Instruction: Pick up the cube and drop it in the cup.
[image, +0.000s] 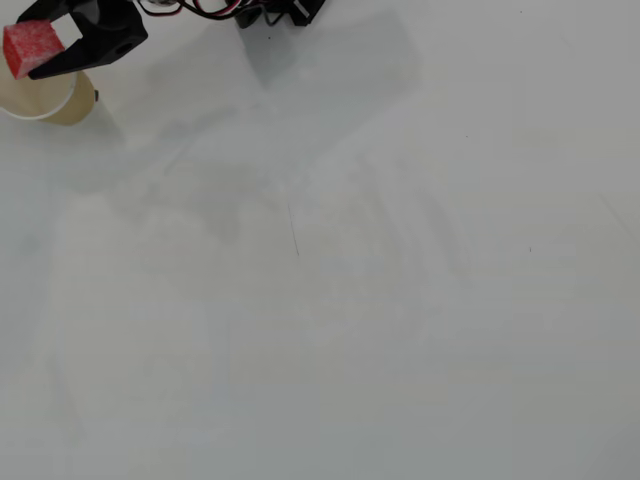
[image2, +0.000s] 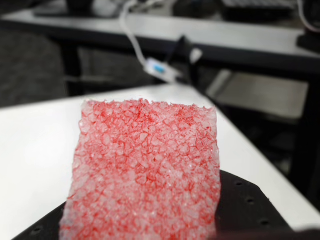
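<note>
One pincer (image: 45, 55) gripped the cube (image: 32, 48) at the cup's (image: 55, 103) eleven o'clock rim; I feared it bouncing off.

The cube (image2: 145, 175) fills the wrist view — red, whitish-speckled, on a black finger (image2: 245, 210).

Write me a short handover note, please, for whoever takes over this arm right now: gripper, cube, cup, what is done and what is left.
Gripper: shut on the cube, raised off the table at the top left corner of the overhead view.
Cube: held between the fingers; its red, white-speckled face fills the wrist view.
Cup: standing at the top left edge of the overhead view, partly under the gripper, mouth open.
Done: cube picked up and carried to the cup.
Left: check it sits over the mouth, which looks slightly offset from here, then open the gripper and pull the arm back.
</note>
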